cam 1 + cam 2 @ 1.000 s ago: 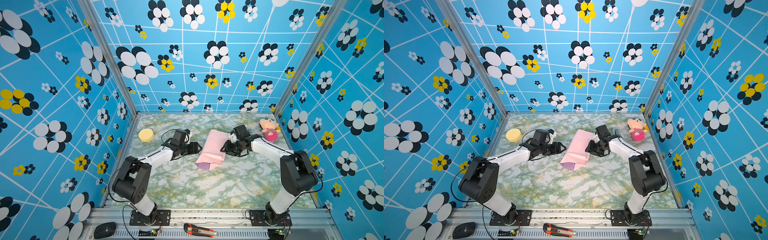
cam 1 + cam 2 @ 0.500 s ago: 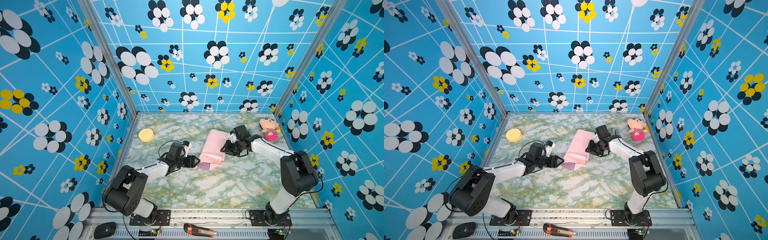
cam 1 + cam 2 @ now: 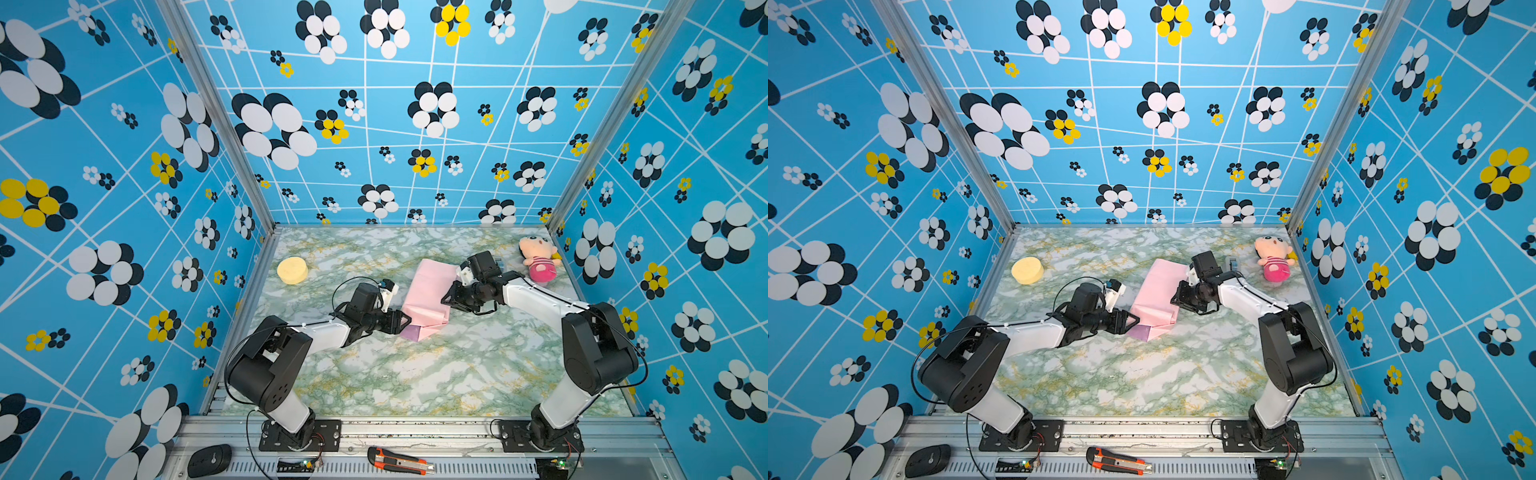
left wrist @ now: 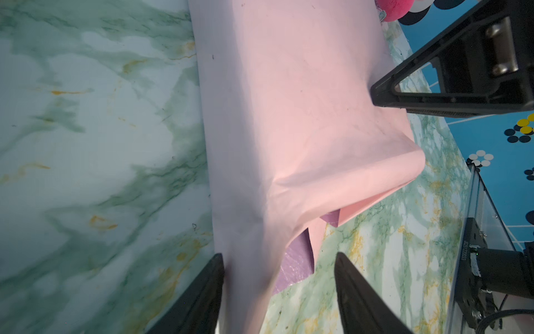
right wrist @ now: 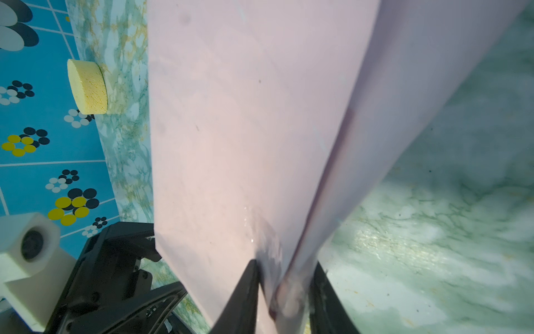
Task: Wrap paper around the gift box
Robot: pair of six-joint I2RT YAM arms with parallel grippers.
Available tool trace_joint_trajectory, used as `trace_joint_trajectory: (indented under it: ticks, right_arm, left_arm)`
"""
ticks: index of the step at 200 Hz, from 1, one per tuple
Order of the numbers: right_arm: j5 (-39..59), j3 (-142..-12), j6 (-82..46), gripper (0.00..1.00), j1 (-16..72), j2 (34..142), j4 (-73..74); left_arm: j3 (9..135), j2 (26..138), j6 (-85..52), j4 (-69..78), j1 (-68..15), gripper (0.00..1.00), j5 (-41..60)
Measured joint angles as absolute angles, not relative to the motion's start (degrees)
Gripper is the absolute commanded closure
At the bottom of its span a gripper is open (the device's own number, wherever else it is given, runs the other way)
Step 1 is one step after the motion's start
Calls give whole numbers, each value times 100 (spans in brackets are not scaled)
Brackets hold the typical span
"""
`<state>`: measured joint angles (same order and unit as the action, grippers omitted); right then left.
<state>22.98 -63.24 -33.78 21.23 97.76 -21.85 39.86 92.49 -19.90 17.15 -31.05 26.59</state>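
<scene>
Pink paper (image 3: 428, 291) lies approx. mid table (image 3: 415, 374), a bit toward the back edge. It is folded over itself into a long mound running front-left to back-right. Its lilac side shows only at the front corner, under the pink flap.

Yellow sponge (image 3: 292, 270) sits near the back-left corner, well apart from the paper. Doll (image 3: 538, 259) lies in the back-right corner, just behind the R arm. A small grey item (image 3: 1232, 262) sits btwn R arm and doll, mostly hidden by the arm; can't tell what it is. Off the table, on the front rail, are a black mouse (image 3: 209, 459) and an orange-black knife (image 3: 399, 460).

L gripper (image 3: 406, 321) is low at the paper's front-left side. Its jaws are well apart w/ the paper's edge running btwn them, not pinched on it as far as the wrist view shows. R gripper (image 3: 448, 298) comes in from the opposite long side, jaws narrow and part open around a bunched fold of paper. The two grippers face each other across the mound.

Box isn't visible in any view: the paper humps up, but what's under it can't be told. In the R wrist view the paper nearest the lens is blurred. The L wrist view cuts off the paper's far end.
</scene>
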Motion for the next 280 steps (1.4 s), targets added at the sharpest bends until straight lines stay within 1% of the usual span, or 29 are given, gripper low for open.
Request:
trace_joint_trajectory:
  ticks: [41, 86, 151, 218, 238, 263, 280]
  right_arm:
    - [2300, -6281, -3393, 70, 2123, 9756, -2130]
    - [2298, -6233, -3393, 71, 2123, 9723, -2064]
    - [2298, -6195, -3395, 71, 2123, 9699, -2025]
    - [2292, -6117, -3413, 71, 2123, 9647, -1938]
    - [2294, -6090, -3413, 71, 2123, 9636, -1903]
    - [2294, -6077, -3413, 71, 2123, 9627, -1890]
    - [2294, -6077, -3411, 71, 2123, 9623, -1890]
  left_arm:
    - [4305, 9424, -1831, 1503, -3345, 39, 2661]
    - [4324, 9577, -1817, 1387, -3426, 40, 2692]
    - [4324, 9684, -1837, 1614, -3680, 40, 2961]
    - [4335, 9950, -1796, 1765, -3677, 40, 2958]
    - [4300, 9706, -1806, 1693, -3647, 37, 2910]
    - [4075, 8816, -1903, 1332, -3430, 30, 2622]
    - [3935, 8296, -1994, 1140, -3181, 29, 2335]
